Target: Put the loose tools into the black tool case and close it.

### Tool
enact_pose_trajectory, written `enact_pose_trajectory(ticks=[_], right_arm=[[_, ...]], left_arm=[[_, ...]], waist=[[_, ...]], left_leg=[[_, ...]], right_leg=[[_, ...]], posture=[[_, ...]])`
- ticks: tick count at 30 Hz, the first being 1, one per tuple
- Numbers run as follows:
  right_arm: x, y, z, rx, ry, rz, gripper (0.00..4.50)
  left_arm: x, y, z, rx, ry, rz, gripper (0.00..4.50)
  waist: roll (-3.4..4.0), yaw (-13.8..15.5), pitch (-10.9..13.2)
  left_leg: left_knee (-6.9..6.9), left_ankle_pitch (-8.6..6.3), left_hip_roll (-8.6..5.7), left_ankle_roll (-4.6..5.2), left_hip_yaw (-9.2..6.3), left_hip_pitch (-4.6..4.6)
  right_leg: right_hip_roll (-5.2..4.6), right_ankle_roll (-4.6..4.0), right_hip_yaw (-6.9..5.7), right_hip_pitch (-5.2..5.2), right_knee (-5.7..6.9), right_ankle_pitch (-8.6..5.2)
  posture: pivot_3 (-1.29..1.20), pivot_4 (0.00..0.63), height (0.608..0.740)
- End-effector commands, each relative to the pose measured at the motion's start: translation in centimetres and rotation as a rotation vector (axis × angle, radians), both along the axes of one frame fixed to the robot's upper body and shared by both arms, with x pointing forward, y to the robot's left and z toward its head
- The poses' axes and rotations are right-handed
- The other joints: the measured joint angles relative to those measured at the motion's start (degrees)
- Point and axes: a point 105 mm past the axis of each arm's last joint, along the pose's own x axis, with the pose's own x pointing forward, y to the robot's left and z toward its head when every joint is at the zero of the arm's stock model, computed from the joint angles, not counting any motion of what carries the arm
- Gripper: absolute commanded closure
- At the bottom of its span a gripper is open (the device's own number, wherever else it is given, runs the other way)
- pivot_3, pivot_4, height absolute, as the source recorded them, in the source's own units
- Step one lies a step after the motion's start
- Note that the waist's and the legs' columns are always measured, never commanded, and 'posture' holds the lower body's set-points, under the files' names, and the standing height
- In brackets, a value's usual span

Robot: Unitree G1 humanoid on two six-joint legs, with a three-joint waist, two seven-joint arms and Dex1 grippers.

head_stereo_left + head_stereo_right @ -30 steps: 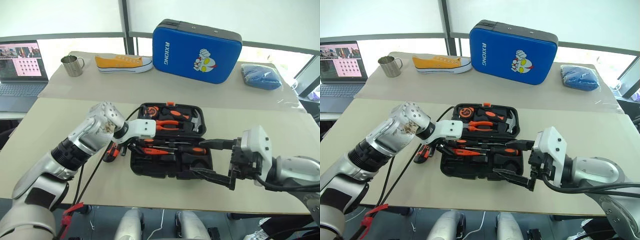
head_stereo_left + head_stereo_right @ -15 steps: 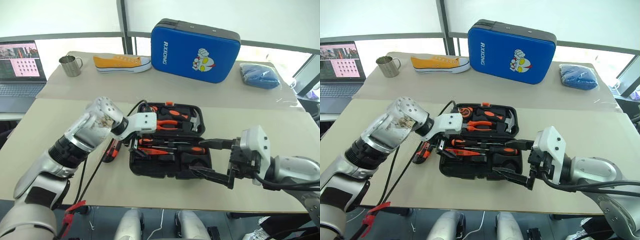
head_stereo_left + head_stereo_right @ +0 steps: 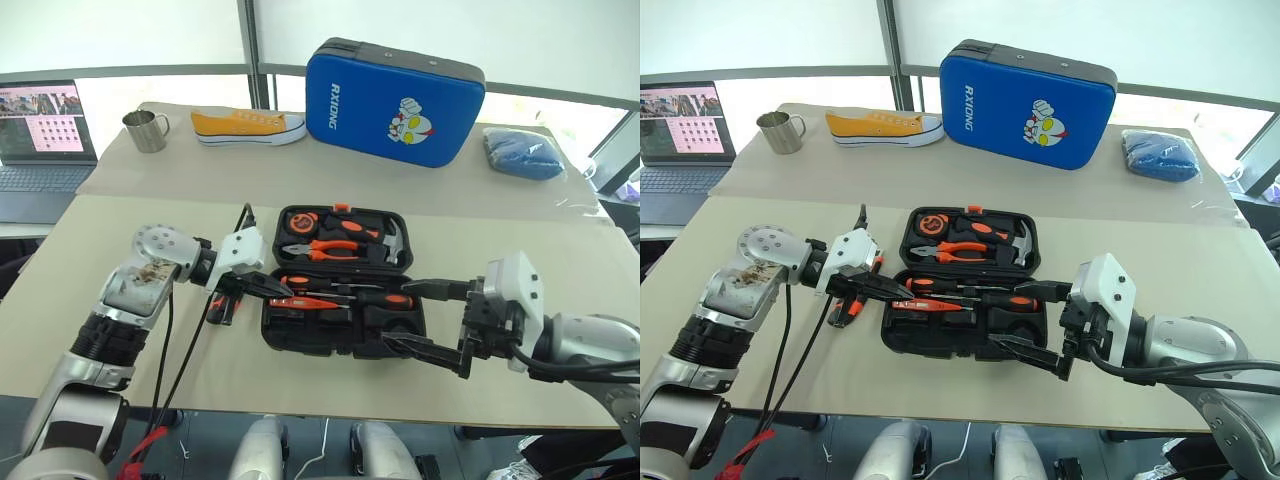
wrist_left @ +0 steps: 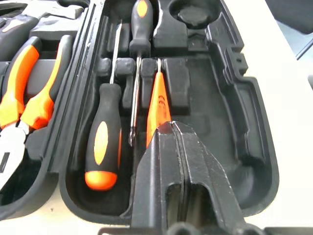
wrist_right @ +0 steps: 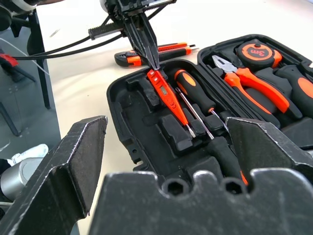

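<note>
Beige table bore the black tool case lying open with two screwdrivers slotted inside, the right gripper gaping wide at its near corner, the left gripper clenched empty over the orange tester screwdriver, the utility knife outside

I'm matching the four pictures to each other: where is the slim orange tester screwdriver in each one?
Left eye view: tester lies in the tool case's near half, at the left gripper's tip.
Right eye view: same slot, left of centre.
Left wrist view: just beyond the gripper's shut fingers.
Right wrist view: under the left gripper's tip.
Shared landmark: the pliers in the case's far half.
</note>
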Motion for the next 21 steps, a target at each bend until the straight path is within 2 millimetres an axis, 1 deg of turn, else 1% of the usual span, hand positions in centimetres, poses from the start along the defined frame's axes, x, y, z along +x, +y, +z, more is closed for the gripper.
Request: enact_pose_trajectory(ticks=[1, 4, 9, 14, 21], right_arm=[[0.2, -0.2, 0.8, -0.003, -0.036, -0.004, 0.00], [0.2, -0.2, 0.8, -0.003, -0.034, -0.005, 0.00], [0.1, -0.2, 0.6, -0.004, -0.030, -0.007, 0.00], [0.1, -0.3, 0.4, -0.006, -0.023, -0.015, 0.00], [0.0, -0.4, 0.4, -0.006, -0.022, -0.019, 0.00]], left_arm=[[0.3, -0.6, 0.0, -0.010, -0.073, -0.025, 4.48], [0.1, -0.8, -0.6, 0.002, -0.079, -0.045, 4.48], [0.1, -1.0, -1.1, 0.014, -0.090, -0.064, 4.48], [-0.1, -1.5, -1.6, 0.019, -0.091, -0.087, 4.48], [0.4, -2.2, -2.5, 0.036, -0.116, -0.095, 4.48]], waist=[[0.00, -0.12, 0.00], [0.00, -0.24, 0.00], [0.00, -0.28, 0.00], [0.00, -0.19, 0.00], [0.01, -0.26, 0.00]], left_leg=[[-0.01, 0.00, 0.00, 0.00, 0.00, 0.00], [-0.02, 0.00, 0.01, 0.00, 0.00, 0.00], [-0.03, 0.00, 0.02, 0.00, 0.00, 0.00], [-0.02, 0.00, 0.02, 0.00, -0.01, 0.00], [-0.02, 0.00, 0.02, 0.00, -0.01, 0.03]], right_leg=[[0.00, 0.00, 0.00, -0.01, 0.01, 0.00], [0.02, 0.00, 0.00, -0.02, 0.02, 0.00], [0.03, -0.01, 0.00, -0.03, 0.02, 0.00], [0.03, 0.00, 0.00, -0.02, 0.02, 0.00], [0.03, 0.00, 0.01, 0.00, 0.02, 0.00]], posture=[[0.00, 0.150, 0.739], [0.00, 0.150, 0.739], [0.00, 0.150, 0.739], [0.00, 0.150, 0.739], [0.00, 0.150, 0.739]])
